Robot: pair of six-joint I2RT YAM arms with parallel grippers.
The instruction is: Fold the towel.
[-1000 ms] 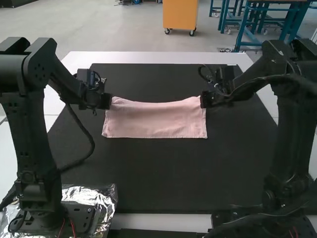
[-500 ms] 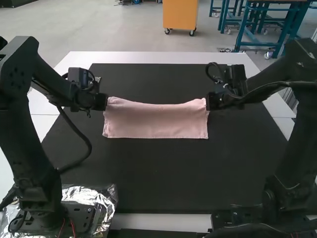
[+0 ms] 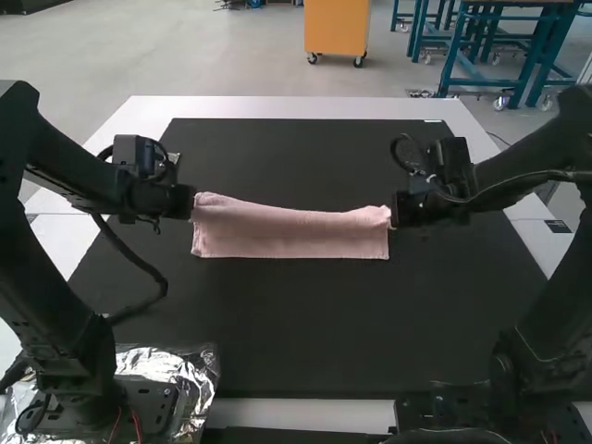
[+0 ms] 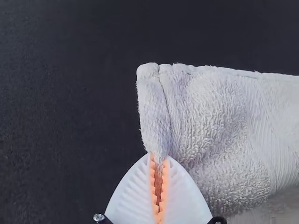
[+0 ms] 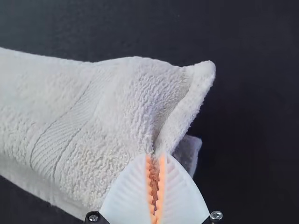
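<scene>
1. Both ends of the towel (image 3: 291, 242) are held: the left pincer (image 4: 159, 157) is closed narrow on the nine o'clock end, the right pincer (image 5: 156, 156) on the three o'clock end. The towel makes a layered band across the twelve o'clock half of the black mat (image 3: 305, 324) on the desk (image 3: 305, 107).
2. Each pincer has only a small pinch of cloth, so a hard sideways pull could slip one end free and leave the fold lopsided.
3. An under-layer corner (image 5: 193, 148) pokes out beside the right pincer, apart from the pinched edge. Laid down like this, the layers may end up out of line at three o'clock.
4. The twelve o'clock edge dips between the two grips. If they drift closer together, that slack could set as a wrinkle.
5. Should one arm lower or travel ahead of the other, the band would probably skew.
6. Looped pile may cling to the tips on release, and a quick lift could drag a corner up and undo the crease.
</scene>
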